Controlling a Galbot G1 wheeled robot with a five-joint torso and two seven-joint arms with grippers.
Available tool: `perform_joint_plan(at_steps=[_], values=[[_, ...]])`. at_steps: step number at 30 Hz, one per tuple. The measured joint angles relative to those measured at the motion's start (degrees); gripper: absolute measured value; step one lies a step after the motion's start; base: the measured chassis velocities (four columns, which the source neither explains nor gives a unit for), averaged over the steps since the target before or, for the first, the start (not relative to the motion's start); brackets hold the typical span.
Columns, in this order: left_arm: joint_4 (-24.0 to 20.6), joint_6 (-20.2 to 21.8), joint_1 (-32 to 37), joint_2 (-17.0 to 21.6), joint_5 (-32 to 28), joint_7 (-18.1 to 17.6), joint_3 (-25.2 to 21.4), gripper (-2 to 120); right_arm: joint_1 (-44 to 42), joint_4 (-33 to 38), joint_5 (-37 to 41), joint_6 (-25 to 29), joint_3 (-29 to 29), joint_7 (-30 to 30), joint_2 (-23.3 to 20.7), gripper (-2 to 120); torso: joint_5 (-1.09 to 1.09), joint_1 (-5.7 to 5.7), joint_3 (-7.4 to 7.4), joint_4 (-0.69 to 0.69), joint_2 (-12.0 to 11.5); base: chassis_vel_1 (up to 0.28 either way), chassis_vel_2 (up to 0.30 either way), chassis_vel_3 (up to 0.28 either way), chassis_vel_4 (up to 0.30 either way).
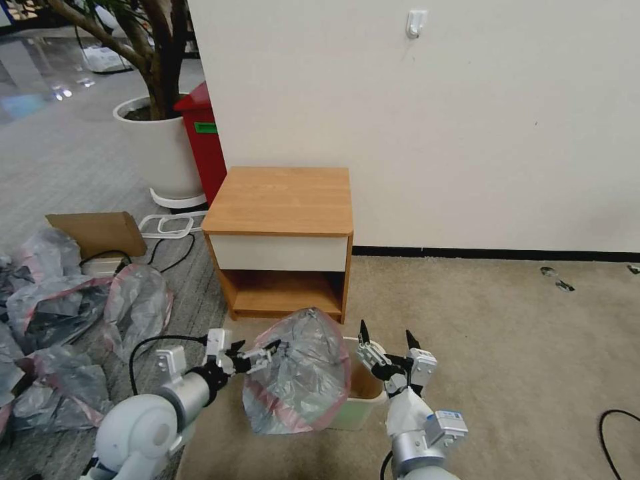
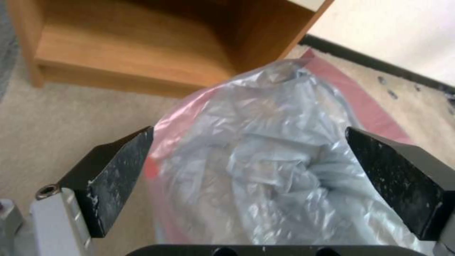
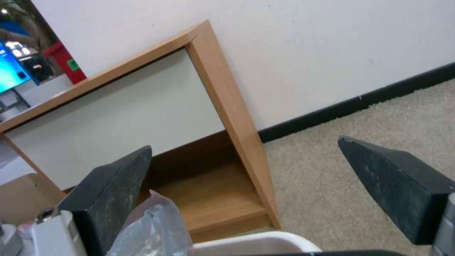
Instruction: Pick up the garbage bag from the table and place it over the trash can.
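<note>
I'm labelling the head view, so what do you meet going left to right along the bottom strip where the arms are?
Bunched grey-and-pink bags → left gripper, open at the bag's edge → garbage bag → trash can → right gripper, open above the can → black cable on the carpet.

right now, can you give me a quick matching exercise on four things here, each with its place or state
Things:
1. garbage bag
2. trash can
3. table
4. right gripper

Places or states:
A. against the white wall, top bare
B. fingers apart, holding nothing, over the bin's right side
C. on the carpet in front of the nightstand, partly covered by plastic
D. draped over the bin's left side, between the left gripper's spread fingers

Pairs: 1-D, 2-C, 3-A, 4-B
</note>
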Motion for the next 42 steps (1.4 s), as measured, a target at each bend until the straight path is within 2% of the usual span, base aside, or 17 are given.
perform_joint_plan(at_steps=[9,18,28,42], values=[[1.9,3.4,-2.3,0.0,4.7,-1.9,1.9,100,-0.5,-0.1,-0.5,0.3,-0.4,-0.1,-0.1,100,-0.01,0.0,0.0,0.0,0.0,0.0,0.0,0.0,0.0],[5.5,3.6,-6.0,1.6,7.4,-1.6,5.9,100,-1.3,0.5,-1.2,0.8,0.2,-0.1,-0.1,100,-0.01,0.0,0.0,-0.01,0.0,0.0,0.0,0.0,0.0],[6.7,3.5,-8.5,1.4,7.9,-0.5,9.3,100,-2.1,0.6,-1.8,1.3,1.1,-0.1,0.3,100,-0.01,0.0,0.0,-0.01,0.0,0.0,0.0,0.0,0.0],[7.5,3.5,-7.9,1.2,8.9,-0.1,10.5,99,-2.4,0.1,-2.8,2.0,0.8,-0.2,1.0,100,-0.01,0.0,0.0,-0.01,0.0,0.0,0.0,0.0,0.0]])
